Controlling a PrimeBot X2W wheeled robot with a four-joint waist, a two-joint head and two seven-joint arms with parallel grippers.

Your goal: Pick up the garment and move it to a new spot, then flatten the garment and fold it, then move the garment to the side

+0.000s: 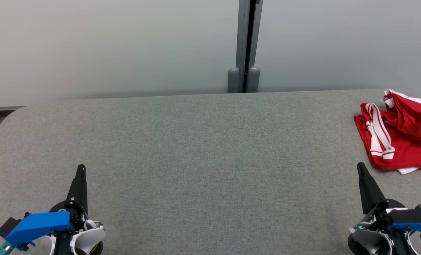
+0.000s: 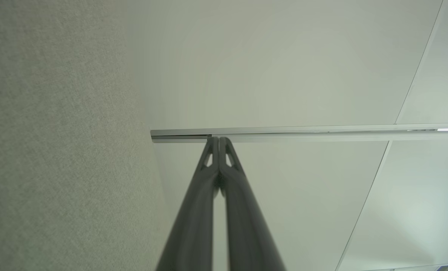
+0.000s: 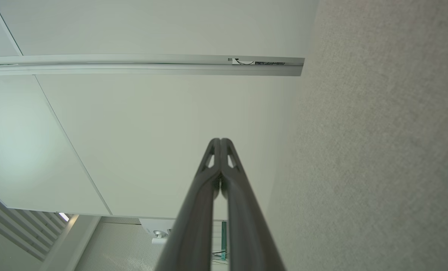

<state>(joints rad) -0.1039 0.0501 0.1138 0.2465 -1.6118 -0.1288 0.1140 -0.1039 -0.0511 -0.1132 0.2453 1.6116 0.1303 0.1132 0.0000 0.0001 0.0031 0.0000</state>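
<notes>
The garment (image 1: 403, 143), red with white striped trim, lies crumpled at the far right of the grey table (image 1: 196, 141), partly cut off by the frame; the right gripper (image 1: 361, 167) is near it but apart, fingers pressed together, holding nothing; the left gripper (image 1: 81, 169), likewise closed and empty, hovers well apart at the left.
</notes>
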